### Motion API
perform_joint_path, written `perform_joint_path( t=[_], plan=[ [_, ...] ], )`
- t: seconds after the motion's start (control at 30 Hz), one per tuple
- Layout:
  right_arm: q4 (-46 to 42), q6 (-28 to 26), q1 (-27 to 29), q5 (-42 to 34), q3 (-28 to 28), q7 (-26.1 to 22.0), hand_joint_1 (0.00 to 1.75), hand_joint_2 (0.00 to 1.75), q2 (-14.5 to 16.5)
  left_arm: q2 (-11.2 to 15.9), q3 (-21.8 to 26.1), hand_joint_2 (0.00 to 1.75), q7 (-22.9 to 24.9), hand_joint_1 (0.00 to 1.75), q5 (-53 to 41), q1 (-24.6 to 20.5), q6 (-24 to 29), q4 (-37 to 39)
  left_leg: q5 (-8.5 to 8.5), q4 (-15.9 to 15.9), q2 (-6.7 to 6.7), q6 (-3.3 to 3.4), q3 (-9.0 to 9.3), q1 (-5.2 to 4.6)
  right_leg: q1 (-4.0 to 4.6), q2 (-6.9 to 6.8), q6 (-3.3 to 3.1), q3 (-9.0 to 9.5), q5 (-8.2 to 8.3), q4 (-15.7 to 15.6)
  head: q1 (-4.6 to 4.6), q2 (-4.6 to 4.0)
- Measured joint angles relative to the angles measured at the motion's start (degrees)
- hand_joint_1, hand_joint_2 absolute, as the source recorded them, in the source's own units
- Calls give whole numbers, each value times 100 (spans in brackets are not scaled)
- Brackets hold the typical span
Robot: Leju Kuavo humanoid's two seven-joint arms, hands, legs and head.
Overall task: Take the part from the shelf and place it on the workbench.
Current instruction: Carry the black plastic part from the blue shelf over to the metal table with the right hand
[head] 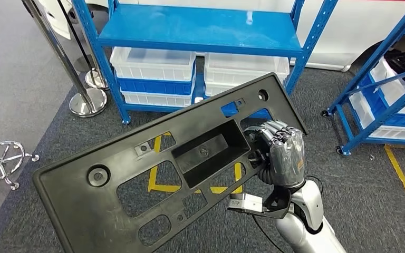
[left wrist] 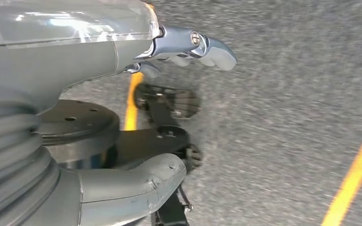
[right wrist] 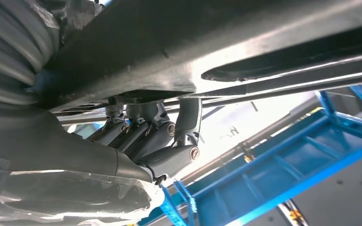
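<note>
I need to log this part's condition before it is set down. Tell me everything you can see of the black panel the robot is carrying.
The black panel is a long, flat plate of what looks like matt moulded plastic, with a deep rectangular recess in its middle, several cut-out windows and round mounting holes near its ends. It is off the blue shelf, held tilted in the air above grey carpet and yellow floor tape. The right hand grips it at an opening near one end, fingers curled over its upper face. Nothing else touches it; no damage shows.

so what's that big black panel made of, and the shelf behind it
The panel looks like moulded black plastic, matte: cutouts, a recessed pocket and soft highlights. The right hand grips its edge. The shelf looks like blue painted steel, slightly glossy, with perforated uprights.
</note>
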Motion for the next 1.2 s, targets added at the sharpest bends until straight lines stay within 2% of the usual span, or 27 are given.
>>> perform_joint_path(
  t=[0.03,0.07,0.1,0.13,0.2,0.23,0.27,0.33,0.37,0.4,0.47,0.5,0.53,0.57,0.63,0.7,0.77,0.83,0.87,0.9,0.93,1.0,1.03,1.07,1.13,1.17,1.2],
  plan=[
    [-25,-2,37,5,-15,1,175,175,-17,0,2,175,0,0,0,10,1,1,80,8,6,-6,-114,-10,1,1,-6,62,55,178,0,0],
    [-48,-5,68,10,-27,2,175,175,-29,0,4,175,0,0,-1,18,2,1,156,16,11,-15,-224,-19,4,3,-24,223,204,159,-1,0],
    [-75,-7,92,14,-40,1,175,175,-40,0,5,175,-1,0,-2,21,4,2,229,24,15,-26,-321,-26,13,5,-55,486,344,-57,-1,0],
    [-117,-11,112,16,-59,1,175,175,-51,-2,6,175,-4,0,-4,21,7,2,299,34,16,-42,-403,-35,32,7,-99,846,370,-451,-2,0],
    [-221,-30,142,21,-116,-3,175,175,-71,-5,9,175,-16,0,-7,21,12,2,427,38,15,-86,-492,-47,76,7,-168,1498,162,-1338,-4,0],
    [-274,-52,162,22,-152,-5,175,175,-81,-6,13,175,-23,0,-6,22,13,3,491,24,16,-115,-507,-43,100,5,-191,1667,57,-1619,-2,0],
    [-321,-75,189,21,-191,-8,175,175,-93,-5,20,175,-27,0,-5,24,13,3,559,1,15,-149,-514,-36,115,3,-207,1705,42,-1743,-1,0],
    [-392,-114,252,14,-262,-10,175,175,-113,0,40,175,-33,0,-3,41,11,5,592,-13,0,-217,-554,-29,99,-12,-270,1611,166,-1767,2,0],
    [-427,-125,286,12,-294,-11,175,175,-122,3,49,175,-33,0,-3,52,8,6,435,90,-9,-244,-609,-26,82,-24,-316,1539,248,-1778,-1,0],
    [-461,-136,323,11,-327,-14,175,175,-132,5,54,175,-33,0,-3,63,5,7,164,300,-17,-267,-680,-19,65,-35,-354,1456,331,-1787,-3,0],
    [-542,-160,404,9,-406,-19,175,175,-160,5,56,175,-33,0,-5,71,-3,7,-489,1027,-17,-309,-831,6,74,-47,-397,1257,488,-1765,-5,0],
    [-581,-168,444,2,-447,-21,175,175,-174,5,56,175,-32,0,-6,72,-5,7,-657,1401,-16,-329,-867,13,80,-50,-397,1149,560,-1743,-5,0],
    [-618,-172,480,-10,-487,-22,175,175,-189,4,56,175,-32,0,-7,70,-7,7,-675,1671,-15,-341,-846,16,85,-54,-392,1033,630,-1713,-5,0],
    [-652,-172,514,-28,-524,-22,175,175,-204,4,56,175,-31,0,-9,67,-8,7,-573,1779,-15,-344,-752,17,89,-57,-385,915,695,-1676,-6,0],
    [-725,-166,575,-68,-599,-22,175,175,-246,5,56,175,-26,0,-16,60,-10,7,-308,1396,-16,-308,-268,14,96,-58,-361,689,814,-1587,-7,0],
    [-804,-155,620,-90,-669,-22,175,175,-286,7,56,175,-19,0,-28,37,-13,7,-446,513,-15,-241,402,-11,110,-56,-314,533,924,-1512,-5,0],
    [-865,-141,645,-93,-717,-24,175,175,-315,5,56,175,-13,0,-36,21,-14,8,-645,-32,-15,-175,711,-47,101,-63,-246,487,1047,-1518,-4,0],
    [-900,-131,668,-93,-739,-26,175,175,-341,3,56,175,-3,0,-49,22,-15,10,-537,-114,-3,-93,658,-46,82,-59,-173,478,1128,-1566,-5,0],
    [-915,-128,681,-93,-750,-27,175,175,-357,2,56,175,6,0,-61,21,-15,11,-455,-135,11,-40,606,-35,74,-45,-143,448,1035,-1524,-4,0],
    [-928,-125,695,-93,-762,-27,175,175,-376,0,57,175,14,0,-78,21,-15,13,-362,-160,25,4,534,-20,68,-28,-115,393,817,-1381,-2,0],
    [-939,-121,710,-93,-777,-27,175,175,-396,-3,57,175,23,0,-96,19,-16,14,-274,-167,39,35,445,-11,52,-14,-91,317,492,-1113,-2,0],
    [-959,-114,755,-93,-810,-27,175,175,-433,-6,57,175,36,0,-124,22,-17,15,-107,-158,39,51,239,-11,37,-7,-41,173,-67,-391,-1,0],
    [-970,-111,788,-93,-826,-27,175,175,-448,-8,56,175,44,0,-134,25,-17,15,-23,-148,40,42,128,-10,28,-7,-20,154,-146,-86,-1,0],
    [-986,-110,823,-93,-842,-27,175,175,-462,-9,55,175,52,0,-143,28,-17,16,56,-130,41,27,13,-8,18,-7,-3,208,-77,75,-2,0],
    [-1032,-110,885,-89,-872,-27,175,175,-491,-16,52,175,77,0,-177,34,-17,18,192,-68,42,-17,-220,4,-11,-7,21,608,242,-162,-3,0],
    [-1065,-111,914,-83,-887,-27,175,175,-504,-20,48,175,89,0,-197,33,-17,19,245,-23,38,-48,-318,5,-23,-3,26,956,287,-546,-3,0],
    [-1106,-113,944,-75,-900,-29,175,175,-519,-24,43,175,98,0,-217,32,-17,20,294,24,33,-83,-397,4,-18,6,14,1311,223,-1015,-4,0]
  ],
)
